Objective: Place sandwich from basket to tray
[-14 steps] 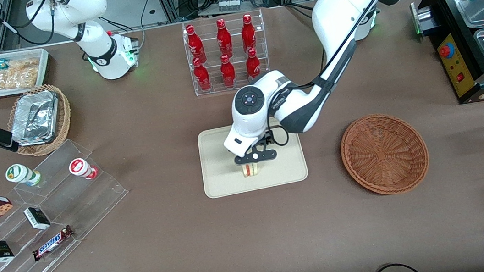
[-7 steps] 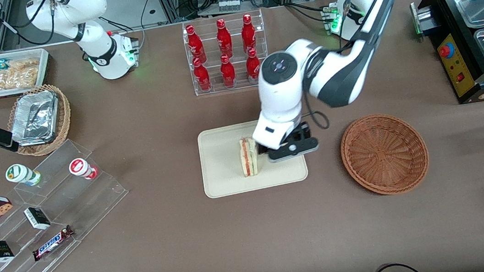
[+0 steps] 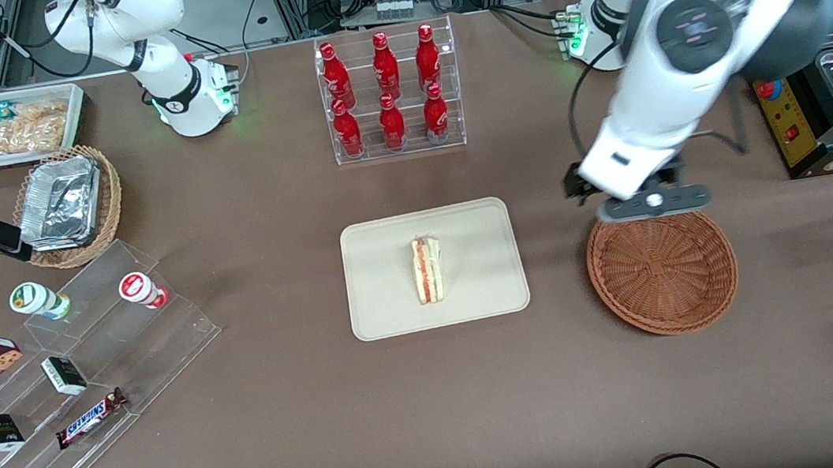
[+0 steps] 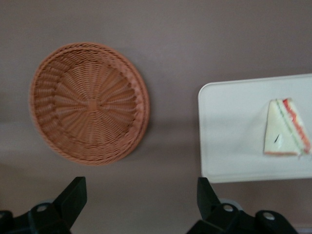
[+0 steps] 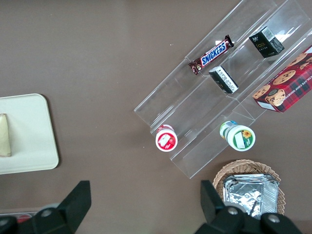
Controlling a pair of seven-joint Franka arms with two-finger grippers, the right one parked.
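Resting on tray (image 3: 393, 300): sandwich (image 3: 427, 270); pincer (image 3: 653, 202) seemingly open.

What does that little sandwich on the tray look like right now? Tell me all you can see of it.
The sandwich is a small triangular wedge of pale bread with a red-pink and yellowish filling stripe along its cut side. It rests near the middle of the beige tray, touching nothing else. The gripper is open and well away from it, above the edge of the wicker basket, which holds nothing.
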